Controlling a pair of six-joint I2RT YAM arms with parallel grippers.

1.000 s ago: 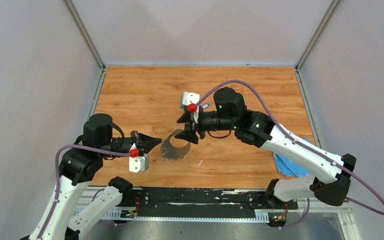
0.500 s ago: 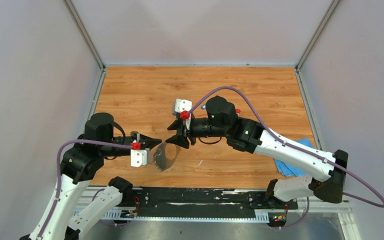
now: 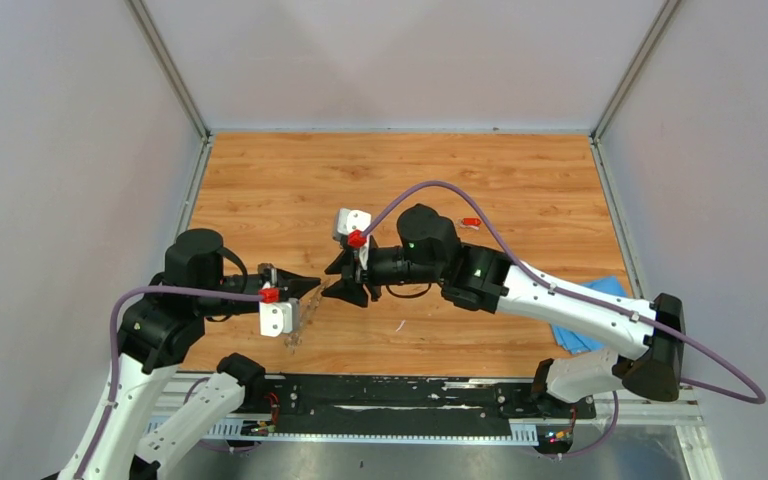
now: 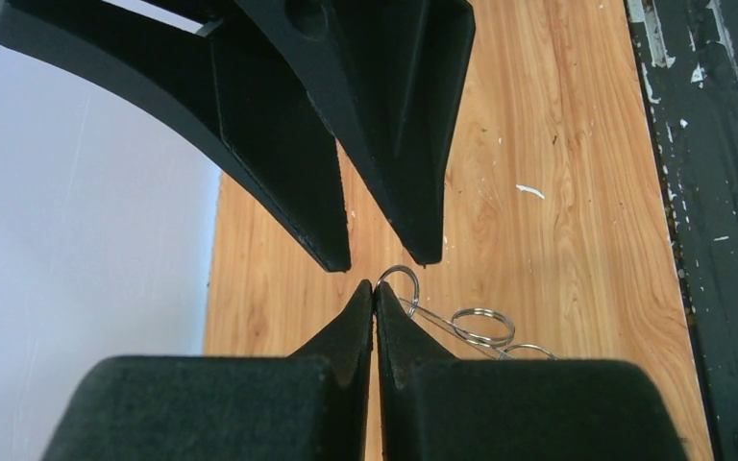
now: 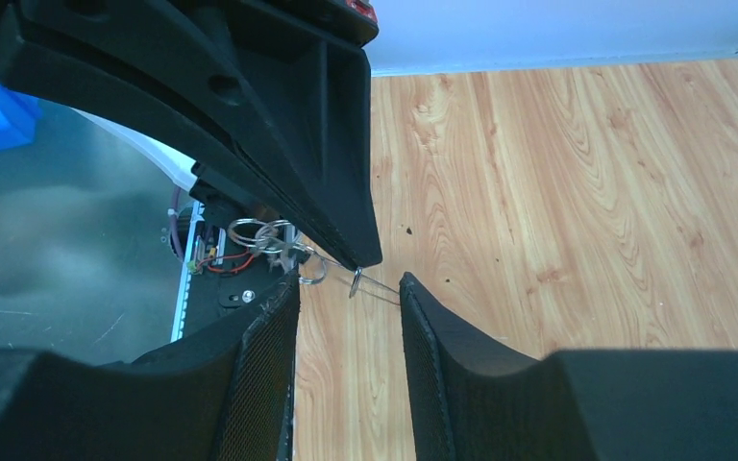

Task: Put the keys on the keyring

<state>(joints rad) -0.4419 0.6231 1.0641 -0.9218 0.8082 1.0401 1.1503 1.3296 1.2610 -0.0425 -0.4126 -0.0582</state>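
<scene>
Both jaws lie level, tip-to-tip at keyring (image 4: 481,327).

wood-grain table (image 3: 260,190), plain grey walls (image 3: 400,60)

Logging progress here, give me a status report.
Left end effector shut on keyring. Right end effector half open, facing it. Red key on table. Nothing blocking.

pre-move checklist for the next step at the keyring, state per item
1. Left gripper shut on the keyring: ok.
2. Right gripper open, fingers either side of the ring's wire: ok.
3. Key in the right gripper: not ok, none held.
4. Red key lying free on the table beyond the right arm: ok.
5. Blue key located: cannot tell, not in view.
</scene>
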